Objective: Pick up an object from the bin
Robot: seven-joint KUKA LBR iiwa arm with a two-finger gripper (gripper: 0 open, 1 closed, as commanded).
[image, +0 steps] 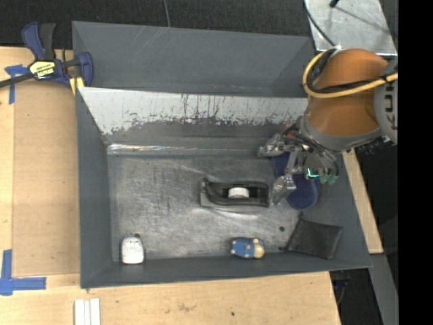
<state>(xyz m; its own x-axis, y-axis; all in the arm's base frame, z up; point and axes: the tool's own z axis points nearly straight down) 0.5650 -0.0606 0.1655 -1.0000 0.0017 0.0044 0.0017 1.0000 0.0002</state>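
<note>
Gripper (285, 187) hung just right of black tape dispenser (235, 193), above dark blue round thing (306, 196); grip state couldn't be told. Risk was a descent clipping dispenser's end.

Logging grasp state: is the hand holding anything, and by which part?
Cannot tell. The hand hangs over a dark blue round thing at the right of the bin, beside the black tape dispenser; no hold is visible.
</note>
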